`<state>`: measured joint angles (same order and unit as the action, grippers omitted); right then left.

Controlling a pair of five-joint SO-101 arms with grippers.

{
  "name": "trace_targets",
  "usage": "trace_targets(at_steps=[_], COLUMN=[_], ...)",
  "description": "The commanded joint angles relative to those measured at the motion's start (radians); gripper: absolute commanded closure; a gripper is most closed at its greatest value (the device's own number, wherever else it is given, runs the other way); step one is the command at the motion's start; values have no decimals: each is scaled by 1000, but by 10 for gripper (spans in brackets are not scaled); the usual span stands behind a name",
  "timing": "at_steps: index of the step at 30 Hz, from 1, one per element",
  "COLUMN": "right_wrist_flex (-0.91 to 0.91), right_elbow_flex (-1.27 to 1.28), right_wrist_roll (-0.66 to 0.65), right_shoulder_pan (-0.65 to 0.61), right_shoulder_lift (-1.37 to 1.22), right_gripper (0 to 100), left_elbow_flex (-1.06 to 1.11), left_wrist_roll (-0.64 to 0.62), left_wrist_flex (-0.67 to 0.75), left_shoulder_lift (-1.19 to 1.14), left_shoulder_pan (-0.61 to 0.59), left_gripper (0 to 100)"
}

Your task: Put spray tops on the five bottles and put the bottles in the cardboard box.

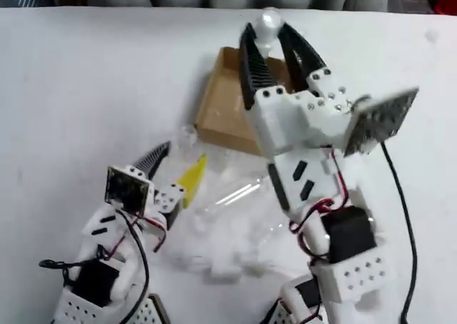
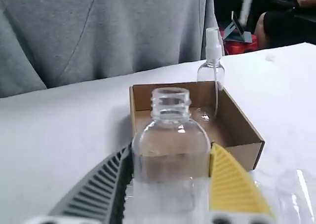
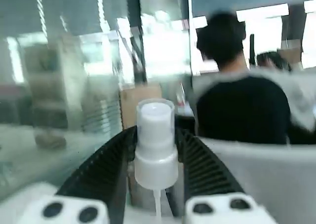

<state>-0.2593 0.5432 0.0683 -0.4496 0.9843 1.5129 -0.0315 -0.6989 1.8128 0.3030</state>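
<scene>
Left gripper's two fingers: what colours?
One ribbed yellow finger, one ribbed dark grey finger; left wrist view shows them best.

cardboard box (image 2: 233, 129) floor: free | far rim: sprayer bottle (image 2: 211, 72) stands

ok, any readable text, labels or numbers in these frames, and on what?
None readable.
The cardboard box shows no print.
The open bottle between the left fingers and the spray top between the right fingers carry no label.
The room behind in the right wrist view is too blurred to tell.
</scene>
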Motion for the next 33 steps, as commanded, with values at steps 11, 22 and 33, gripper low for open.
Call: trace_targets(at_steps=[11, 22, 33], right_wrist_flex=[328, 308, 176], right_elbow_flex=[127, 216, 221], right_wrist_roll=[5, 6, 9], right_shoulder_pan=[-180, -177, -229], right_shoulder_lift=[-96, -104, 53], right_gripper=[983, 983, 984], left_elbow_flex=[34, 52, 81], left_wrist_roll=[12, 12, 12], left_wrist_flex=[35, 66, 104], left_shoulder_lift=[16, 16, 16], left_shoulder_pan=[1, 1, 1], left_gripper=[980, 980, 980])
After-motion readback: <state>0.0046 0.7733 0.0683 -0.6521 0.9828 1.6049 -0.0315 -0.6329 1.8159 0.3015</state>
